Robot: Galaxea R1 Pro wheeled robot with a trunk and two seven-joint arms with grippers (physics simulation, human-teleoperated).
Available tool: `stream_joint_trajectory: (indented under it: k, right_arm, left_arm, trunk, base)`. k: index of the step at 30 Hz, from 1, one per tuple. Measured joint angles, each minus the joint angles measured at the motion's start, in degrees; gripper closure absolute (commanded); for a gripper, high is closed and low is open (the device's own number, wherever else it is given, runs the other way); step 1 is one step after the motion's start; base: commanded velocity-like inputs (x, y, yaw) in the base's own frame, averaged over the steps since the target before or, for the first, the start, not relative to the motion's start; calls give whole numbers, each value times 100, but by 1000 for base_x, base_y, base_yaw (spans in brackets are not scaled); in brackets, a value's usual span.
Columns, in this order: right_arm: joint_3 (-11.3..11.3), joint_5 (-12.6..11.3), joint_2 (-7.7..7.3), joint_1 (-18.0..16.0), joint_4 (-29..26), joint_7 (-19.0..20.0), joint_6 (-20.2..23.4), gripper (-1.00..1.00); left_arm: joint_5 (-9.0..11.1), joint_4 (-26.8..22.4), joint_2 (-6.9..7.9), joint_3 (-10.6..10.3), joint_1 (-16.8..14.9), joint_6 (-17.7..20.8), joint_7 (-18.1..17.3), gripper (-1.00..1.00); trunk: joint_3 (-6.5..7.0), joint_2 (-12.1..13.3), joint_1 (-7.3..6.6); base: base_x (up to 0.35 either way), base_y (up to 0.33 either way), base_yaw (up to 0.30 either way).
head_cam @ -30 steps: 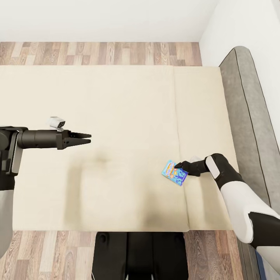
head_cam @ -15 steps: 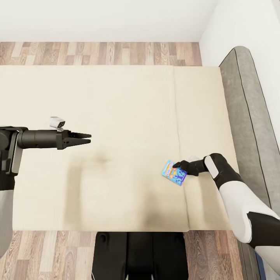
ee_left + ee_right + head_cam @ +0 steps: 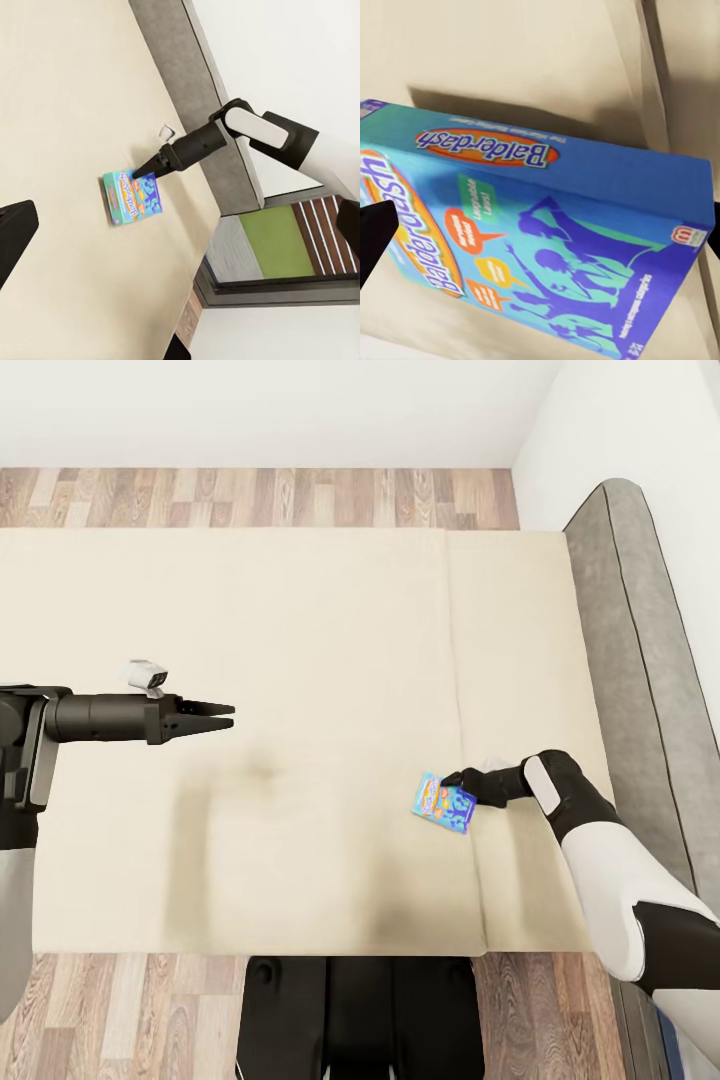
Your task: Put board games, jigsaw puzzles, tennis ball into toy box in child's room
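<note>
A blue board game (image 3: 442, 803) printed "Balderdash" lies on the bed (image 3: 300, 620), on the beige mattress near the seam by the headboard. My right gripper (image 3: 456, 781) is at the box's edge nearest the headboard, open. In the right wrist view the box (image 3: 547, 225) sits between the two dark fingers (image 3: 371, 240), one side raised off the mattress with a shadow under it. The left wrist view shows the right gripper (image 3: 142, 171) touching the box (image 3: 133, 197). My left gripper (image 3: 228, 716) hovers open and empty over the left part of the mattress.
The grey headboard (image 3: 640, 660) runs along the bed's right side against the white wall. Wood-plank floor (image 3: 260, 497) shows beyond the far edge of the bed and at its near edge beside my base (image 3: 355, 1015). A grey-framed window (image 3: 285, 262) is past the headboard.
The right gripper has crept a little to the left and farther away at the blue box, and the box has shifted slightly left and tilted. The left arm has not moved.
</note>
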Motion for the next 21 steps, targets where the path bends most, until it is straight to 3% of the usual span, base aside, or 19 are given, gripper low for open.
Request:
stream_joint_trajectory:
  k: [10, 21]
  right_arm:
    - [-4, -32, 5, -20, -12, 1, 46, -100]
    - [0, -54, 169, -102, -14, -1, 46, -100]
  left_arm:
    - [4, 0, 0, 0, 0, 0, 0, -100]
    - [0, 0, 6, 0, 0, 0, 0, -100]
  trunk:
    - [0, 0, 0]
    - [0, 0, 0]
  base:
    - [0, 0, 0]
    - [0, 0, 0]
